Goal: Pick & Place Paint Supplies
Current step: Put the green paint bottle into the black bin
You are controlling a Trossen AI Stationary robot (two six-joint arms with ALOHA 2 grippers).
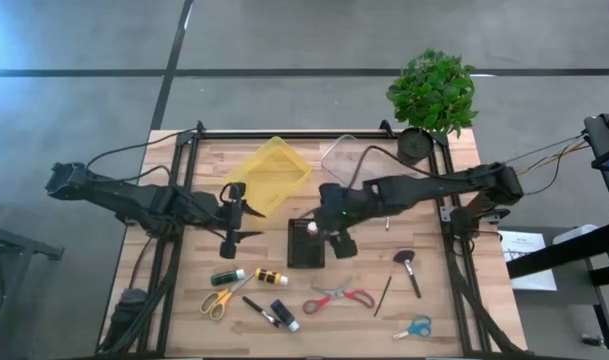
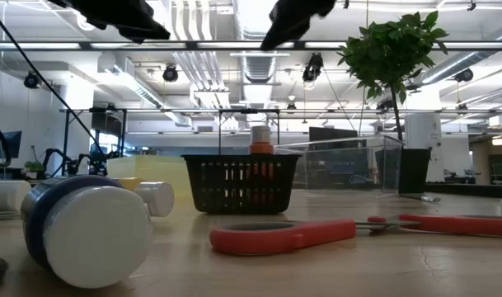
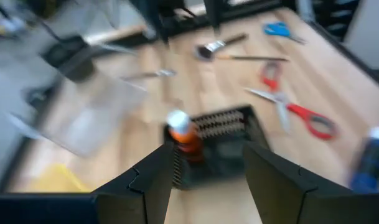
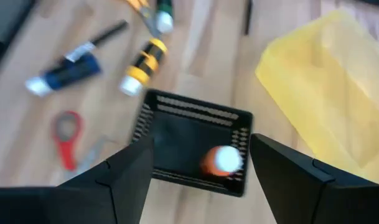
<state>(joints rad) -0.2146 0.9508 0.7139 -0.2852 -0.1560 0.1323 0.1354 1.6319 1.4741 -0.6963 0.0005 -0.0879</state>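
Right wrist view | right gripper jaws wide, holding nothing, above black basket | orange bottle stands inside, below the jaws, seemingly just dropped | left gripper part-open, empty, moving beside basket

The wooden table carried a black basket, a yellow bin, a clear box and a potted plant. In front lay yellow scissors, red scissors, blue scissors, paint bottles and brushes.
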